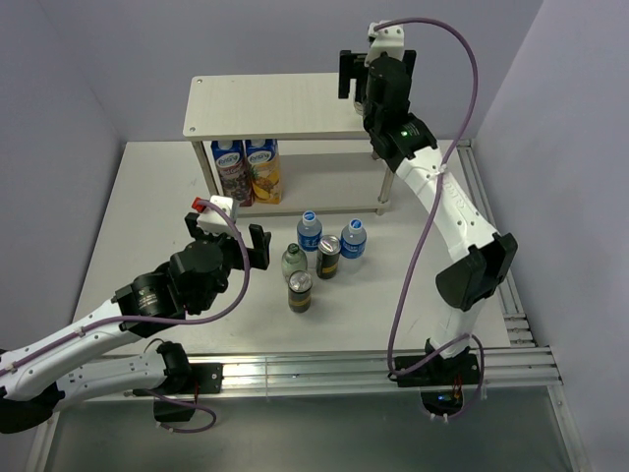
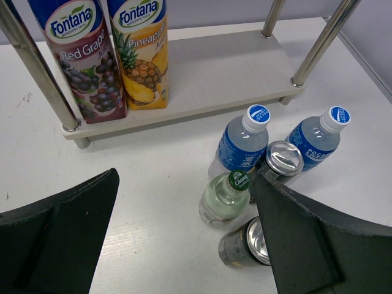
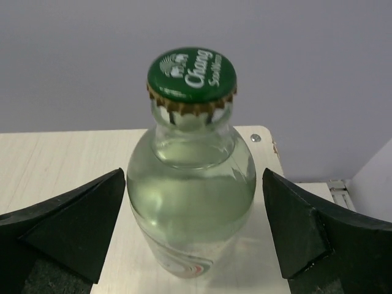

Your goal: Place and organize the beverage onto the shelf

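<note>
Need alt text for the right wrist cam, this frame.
A clear glass bottle with a green cap stands upright on the shelf's pale top board near its corner, close between the parted black fingers of the right gripper. A plain grey wall lies behind.

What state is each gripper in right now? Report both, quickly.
Left gripper: open, holding nothing.
Right gripper: open, straddling the clear glass bottle with the green cap, which stands on the top board of the pale wooden shelf; not clamped.
</note>
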`<action>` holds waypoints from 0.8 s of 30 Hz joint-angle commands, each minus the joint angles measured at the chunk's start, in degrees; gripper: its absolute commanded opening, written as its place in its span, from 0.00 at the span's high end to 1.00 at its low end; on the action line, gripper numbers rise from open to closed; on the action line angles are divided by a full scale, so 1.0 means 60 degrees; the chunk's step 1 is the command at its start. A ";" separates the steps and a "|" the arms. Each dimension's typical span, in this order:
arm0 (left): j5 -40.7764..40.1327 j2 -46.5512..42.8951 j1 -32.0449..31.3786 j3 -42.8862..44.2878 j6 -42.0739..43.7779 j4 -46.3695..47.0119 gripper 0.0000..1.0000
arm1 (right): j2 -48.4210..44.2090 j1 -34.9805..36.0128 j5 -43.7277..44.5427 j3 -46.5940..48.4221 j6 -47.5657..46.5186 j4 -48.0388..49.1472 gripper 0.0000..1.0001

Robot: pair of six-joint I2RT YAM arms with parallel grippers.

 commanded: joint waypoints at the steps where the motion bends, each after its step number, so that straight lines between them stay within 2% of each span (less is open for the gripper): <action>1: -0.0150 -0.0074 0.0016 -0.0053 0.0083 -0.0047 0.01 | -0.1158 0.0124 0.0214 -0.0370 0.0090 0.0534 0.00; 8: -0.0296 -0.0015 0.0016 -0.0053 0.0171 -0.0003 0.00 | -0.2491 0.0329 0.0521 -0.1907 0.0455 0.0637 0.00; 14: -0.1085 0.0029 0.0031 -0.0067 -0.0267 0.0201 0.01 | -0.4306 0.0446 -0.0576 -0.3649 0.1332 -0.0154 0.00; 16: -0.1599 -0.0088 0.0089 -0.0301 -0.0036 0.0931 0.01 | -0.5374 0.0636 -0.1160 -0.4980 0.1467 -0.0126 0.00; 17: -0.1586 -0.0132 0.0177 -0.0389 0.0140 0.1268 0.01 | -0.5784 0.0869 -0.0888 -0.5580 0.1641 0.0063 0.00; 18: -0.1092 -0.0118 0.0294 -0.0404 0.0301 0.1837 0.01 | -0.6586 0.1669 -0.0769 -0.6848 0.1759 0.0297 0.00; 20: -0.0227 0.0086 0.1024 -0.0244 0.0740 0.2062 0.01 | -0.7395 0.2522 -0.0986 -0.8012 0.2574 0.0751 0.00; 21: 0.0212 0.0580 0.1433 0.0352 0.0670 0.1888 0.01 | -0.7487 0.3309 -0.1162 -0.8786 0.2928 0.0797 0.00; 22: 0.0941 0.0904 0.1872 0.0691 0.0611 0.1350 0.01 | -0.7488 0.3622 -0.1308 -0.9069 0.3207 0.0740 0.01; 23: 0.1253 0.1256 0.2979 0.1028 0.0596 0.1127 0.01 | -0.7328 0.3988 -0.0773 -0.9304 0.3703 0.0652 0.02; 24: 0.1488 0.1912 0.3527 0.1640 0.0625 0.0936 0.01 | -0.7182 0.4832 -0.0565 -0.9684 0.3868 0.0608 0.02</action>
